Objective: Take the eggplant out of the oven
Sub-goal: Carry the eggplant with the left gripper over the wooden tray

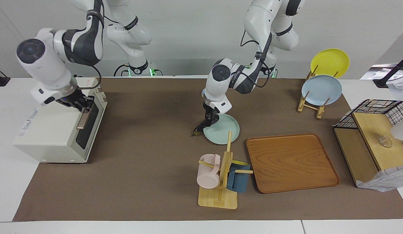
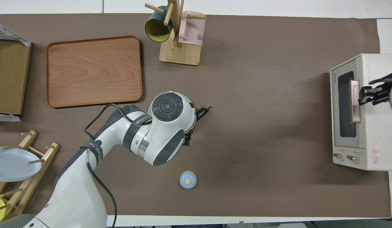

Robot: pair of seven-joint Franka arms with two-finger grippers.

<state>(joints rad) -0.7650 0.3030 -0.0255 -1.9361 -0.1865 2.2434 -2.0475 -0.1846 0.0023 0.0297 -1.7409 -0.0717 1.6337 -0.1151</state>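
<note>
The left gripper (image 1: 208, 121) is down at the eggplant (image 1: 198, 129), mostly hiding it; its grip cannot be told. The eggplant lies on the pale green plate's (image 1: 225, 131) rim. The right gripper (image 1: 81, 104), just opening, is at the shut oven's (image 1: 55, 130) handle (image 2: 354, 101). A brown mat (image 1: 149, 169) covers the table.

We see the table (image 1: 162, 195) from high across it, facing the robots. We also look steeply down from above their end. Both views share the oven (image 1: 55, 130), wooden tray (image 2: 93, 71) and mug rack (image 2: 180, 47), turned half around.
</note>
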